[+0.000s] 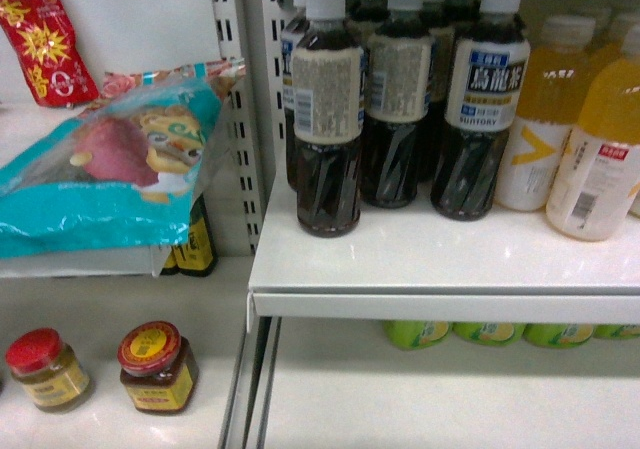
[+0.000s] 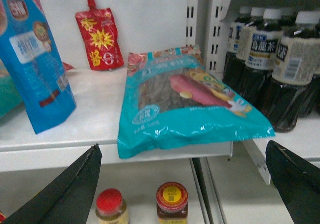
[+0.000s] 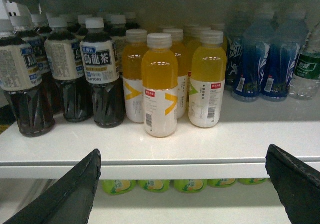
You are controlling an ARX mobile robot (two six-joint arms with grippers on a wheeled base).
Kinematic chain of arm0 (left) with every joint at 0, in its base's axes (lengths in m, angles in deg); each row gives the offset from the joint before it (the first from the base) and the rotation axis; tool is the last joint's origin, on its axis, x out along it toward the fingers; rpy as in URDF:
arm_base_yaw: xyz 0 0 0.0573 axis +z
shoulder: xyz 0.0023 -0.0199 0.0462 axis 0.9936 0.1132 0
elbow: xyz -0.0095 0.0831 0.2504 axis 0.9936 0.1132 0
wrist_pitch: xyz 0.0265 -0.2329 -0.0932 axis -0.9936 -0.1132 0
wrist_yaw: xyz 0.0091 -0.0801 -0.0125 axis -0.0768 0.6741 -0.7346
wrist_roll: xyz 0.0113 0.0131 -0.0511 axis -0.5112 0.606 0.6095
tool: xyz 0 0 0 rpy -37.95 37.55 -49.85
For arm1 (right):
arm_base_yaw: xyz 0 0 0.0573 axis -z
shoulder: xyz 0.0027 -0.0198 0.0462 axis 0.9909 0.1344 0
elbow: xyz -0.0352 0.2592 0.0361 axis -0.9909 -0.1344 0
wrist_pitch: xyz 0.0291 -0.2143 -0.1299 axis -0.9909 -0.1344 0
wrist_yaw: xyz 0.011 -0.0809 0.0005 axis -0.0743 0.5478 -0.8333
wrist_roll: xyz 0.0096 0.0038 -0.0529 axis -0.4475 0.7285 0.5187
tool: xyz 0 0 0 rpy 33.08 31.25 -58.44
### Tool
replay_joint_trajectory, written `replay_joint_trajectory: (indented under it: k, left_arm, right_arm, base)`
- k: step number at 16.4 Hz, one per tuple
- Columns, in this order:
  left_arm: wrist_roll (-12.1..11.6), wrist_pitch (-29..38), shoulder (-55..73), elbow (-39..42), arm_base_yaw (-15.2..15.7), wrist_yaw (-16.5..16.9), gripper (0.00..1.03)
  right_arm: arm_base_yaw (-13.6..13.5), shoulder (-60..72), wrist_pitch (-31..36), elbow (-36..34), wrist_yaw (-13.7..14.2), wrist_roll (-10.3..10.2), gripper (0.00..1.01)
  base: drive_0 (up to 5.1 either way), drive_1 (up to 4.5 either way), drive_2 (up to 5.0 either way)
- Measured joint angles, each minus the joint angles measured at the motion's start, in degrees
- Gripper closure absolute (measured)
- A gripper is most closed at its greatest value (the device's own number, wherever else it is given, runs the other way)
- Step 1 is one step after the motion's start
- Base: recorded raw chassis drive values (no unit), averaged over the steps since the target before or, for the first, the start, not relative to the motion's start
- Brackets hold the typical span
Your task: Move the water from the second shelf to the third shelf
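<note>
The water [image 3: 307, 70], a clear bottle with a green label, stands at the far right of the shelf in the right wrist view, partly cut off by the frame edge. My right gripper [image 3: 183, 150] is open in front of the shelf edge, well to the left of the water and below it, with nothing between its fingers. My left gripper [image 2: 183, 146] is open too, in front of the neighbouring snack shelf and holding nothing. Neither gripper shows in the head view, and the water is out of that view.
Dark tea bottles [image 3: 102, 79], orange drink bottles [image 3: 160, 87] and blue bottles [image 3: 262, 59] share the water's shelf [image 3: 165, 151]. Green containers [image 3: 190, 185] stand on the shelf below. A teal snack bag [image 2: 190, 102] overhangs the left shelf, above two jars [image 1: 155, 367].
</note>
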Motion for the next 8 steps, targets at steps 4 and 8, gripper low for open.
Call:
replay_joint_trajectory:
  k: [4,8]
  left_arm:
    - [0.0,-0.2,0.0,0.0,0.0,0.0,0.05]
    - [0.0,-0.1,0.0,0.0,0.0,0.1,0.05]
  right_arm:
    - [0.0,0.0,-0.1,0.0,0.0,0.0,0.03]
    - [0.0,0.0,-0.1,0.0,0.0,0.0,0.03]
  base:
    - [0.0,0.00,0.0]
    - [0.0,0.00,0.0]
